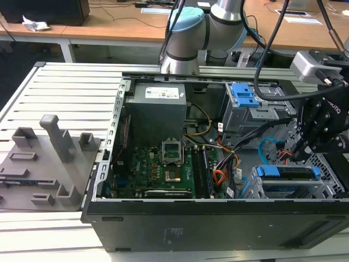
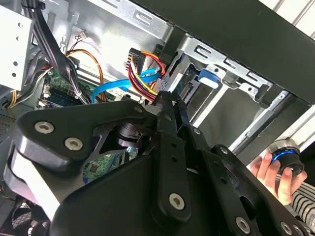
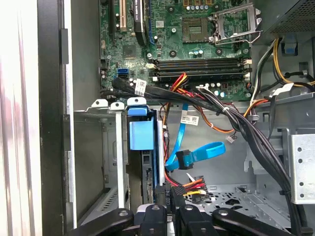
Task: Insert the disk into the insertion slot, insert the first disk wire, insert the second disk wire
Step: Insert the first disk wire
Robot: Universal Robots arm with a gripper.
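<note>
The disk [image 1: 287, 172] sits in its blue caddy [image 3: 142, 134] inside the grey insertion slot [image 1: 330, 184], at the exterior view's right. My gripper [image 1: 301, 148] hangs just behind the disk's rear edge. In both wrist views its fingers [image 3: 170, 195] stand together on the black plug of the first disk wire [image 3: 191, 185], an orange-red bundle [image 2: 140, 69] running back toward the board. The plug is at the disk's rear, and the contact itself is hidden. The second disk wire [image 3: 199, 153], light blue, loops loose beside it with its plug free [image 2: 114, 86].
A thick black cable bundle [image 3: 236, 123] crosses above the wires. The motherboard [image 1: 158, 169] and power supply [image 1: 155, 112] fill the case's left half. A second cage with a blue latch plate [image 1: 244, 96] stands behind. A person's hand [image 2: 275, 172] holds a knob outside the case.
</note>
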